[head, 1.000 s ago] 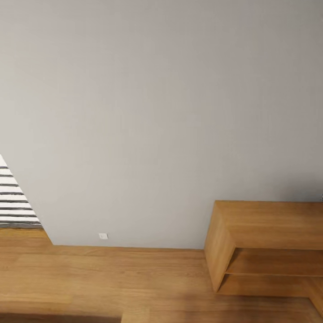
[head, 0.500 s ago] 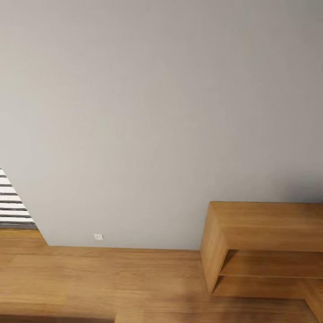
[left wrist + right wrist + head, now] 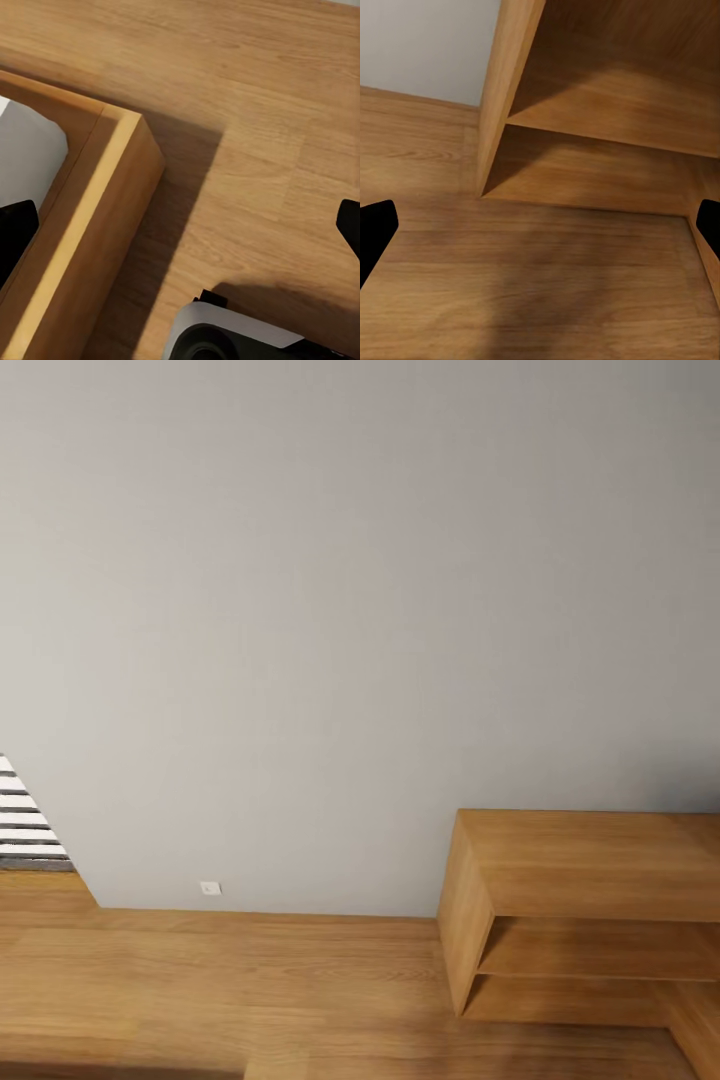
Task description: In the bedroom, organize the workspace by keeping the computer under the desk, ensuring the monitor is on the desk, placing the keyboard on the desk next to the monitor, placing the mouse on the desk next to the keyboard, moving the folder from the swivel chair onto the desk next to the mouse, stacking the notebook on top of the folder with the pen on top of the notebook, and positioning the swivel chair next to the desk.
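Whole head view slid left vs 1 s ago, so camera panning right past plain grey wall [image 3: 350, 610] toward open oak shelf unit [image 3: 590, 910] on light wood floor [image 3: 220, 980]; both claws spread wide, empty; no task items seen, bench still to find.

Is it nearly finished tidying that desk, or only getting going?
These views show nothing finished. The head camera faces a grey wall, wood floor and a wooden shelf unit. Both grippers, left and right, are open and hold nothing. All the tidying looks left to do.
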Robot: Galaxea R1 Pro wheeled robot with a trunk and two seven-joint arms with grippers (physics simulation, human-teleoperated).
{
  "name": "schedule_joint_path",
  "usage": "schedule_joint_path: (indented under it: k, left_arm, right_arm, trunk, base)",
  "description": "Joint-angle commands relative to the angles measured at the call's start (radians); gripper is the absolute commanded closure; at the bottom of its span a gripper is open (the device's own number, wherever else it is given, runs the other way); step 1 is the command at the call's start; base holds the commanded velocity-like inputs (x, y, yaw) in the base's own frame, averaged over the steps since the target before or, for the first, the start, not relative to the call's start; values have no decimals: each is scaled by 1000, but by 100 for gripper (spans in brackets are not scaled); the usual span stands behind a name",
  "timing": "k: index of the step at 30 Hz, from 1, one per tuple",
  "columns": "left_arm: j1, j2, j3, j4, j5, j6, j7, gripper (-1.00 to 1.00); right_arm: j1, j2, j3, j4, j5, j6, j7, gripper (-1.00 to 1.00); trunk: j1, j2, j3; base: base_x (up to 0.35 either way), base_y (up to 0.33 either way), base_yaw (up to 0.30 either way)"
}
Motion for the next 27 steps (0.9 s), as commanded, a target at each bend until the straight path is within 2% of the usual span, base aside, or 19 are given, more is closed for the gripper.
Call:
schedule_joint_path:
  k: [1,11,15,19,27]
  left_arm:
    - [0,1,-8,-2,5,-1,8,-100]
    - [0,2,-9,-2,6,-2,8,-100]
    - [0,2,-9,-2,6,-1,8,-100]
    - [0,2,-7,-2,7,-1,9,-100]
    - [0,4,-4,-2,8,-1,10,-100]
  right_arm:
    - [-1,1,9,2,-10,-5,-1,-100]
    - [-1,5,9,-5,-12,-6,0,-100]
    - [-1,5,6,-54,-14,-10,6,-100]
    - [-1,0,10,-63,-5,-13,20,-100]
    - [-1,-3,12,-66,-2,-21,37,-100]
  trunk:
    - [1,-2,-2]
    - [1,-2,-2]
    - [1,-2,-2]
    - [1,-2,-2]
    - [1,-2,-2]
  base:
    - [0,-4,0]
    - [0,-1,0]
    - [0,0,0]
    - [0,0,-7]
    - [0,0,-200]
